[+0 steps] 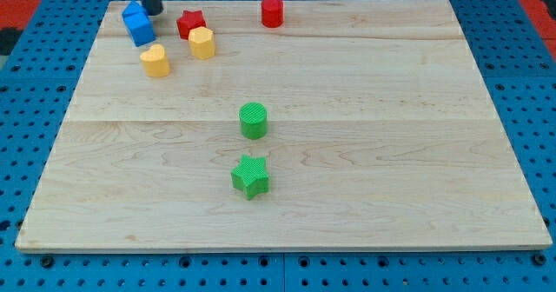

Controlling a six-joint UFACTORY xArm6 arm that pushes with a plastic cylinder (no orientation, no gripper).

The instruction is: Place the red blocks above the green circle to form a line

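A red star block (190, 23) lies near the view's top left of the wooden board. A red cylinder block (273, 11) stands at the top centre, to the right of the star. The green circle block (254, 120) sits in the middle of the board, well below both red blocks. My tip (154, 12) is at the top left, just right of the blue blocks and left of the red star, a small gap away from it.
Two blue blocks (137, 23) lie touching at the top left. A yellow hexagon-like block (201, 43) sits just below the red star, and another yellow block (155, 61) below left of it. A green star block (250, 176) lies below the green circle. The board's top edge (347, 0) is close.
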